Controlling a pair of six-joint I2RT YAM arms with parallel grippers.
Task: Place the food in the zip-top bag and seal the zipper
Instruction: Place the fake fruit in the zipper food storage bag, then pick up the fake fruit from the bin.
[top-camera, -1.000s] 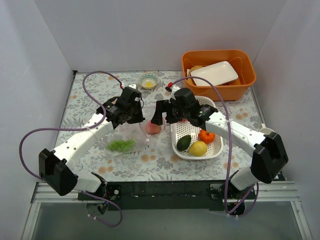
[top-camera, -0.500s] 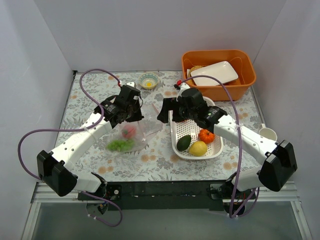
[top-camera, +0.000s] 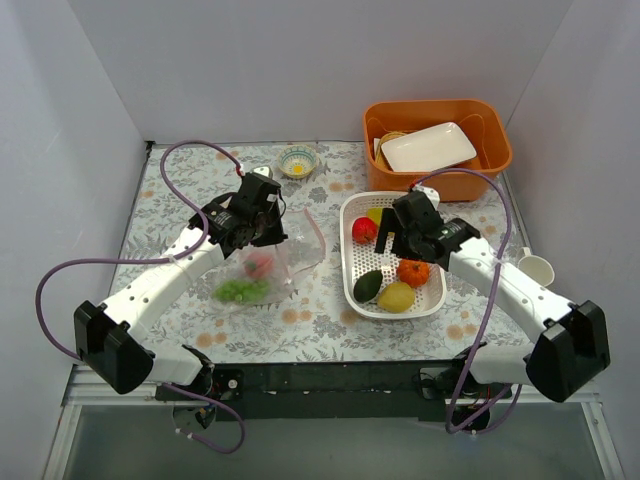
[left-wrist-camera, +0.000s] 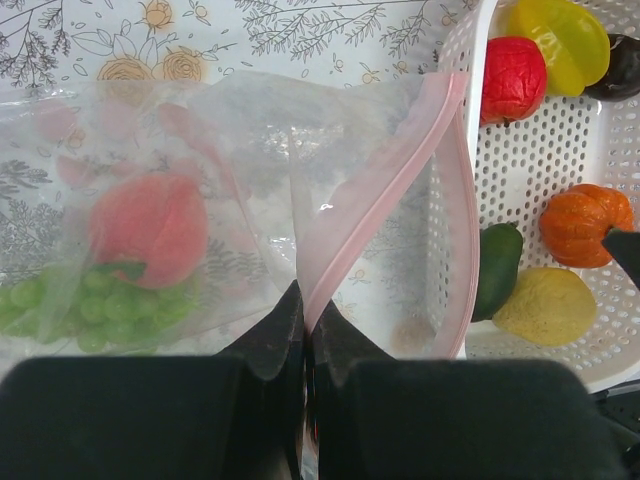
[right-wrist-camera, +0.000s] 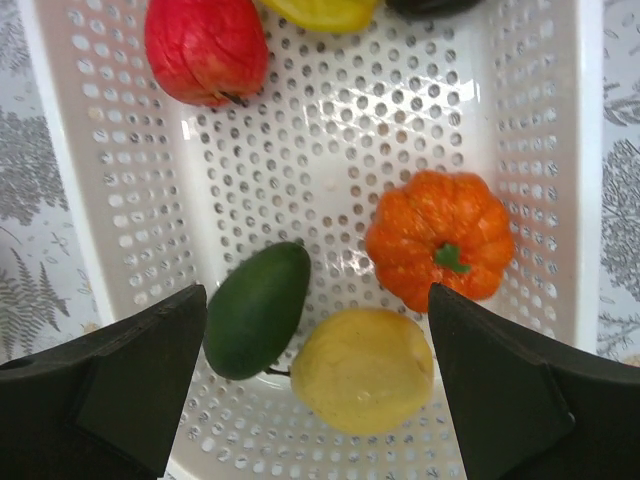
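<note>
The clear zip-top bag lies left of the white basket, its mouth facing the basket. My left gripper is shut on the pink zipper strip at the bag's mouth and holds it up. Inside the bag are a pink fruit and green grapes. My right gripper hangs open over the basket, astride the green avocado and a yellow fruit. An orange fruit, a red fruit and another yellow one also lie in the basket.
An orange tub holding a white plate stands at the back right. A small bowl sits at the back centre. A white cup stands right of the basket, beside my right arm.
The pink fruit went from the bag's mouth down into the bag. My right gripper, open, pulled away to the right and now hangs over the basket. The left gripper kept its hold.
</note>
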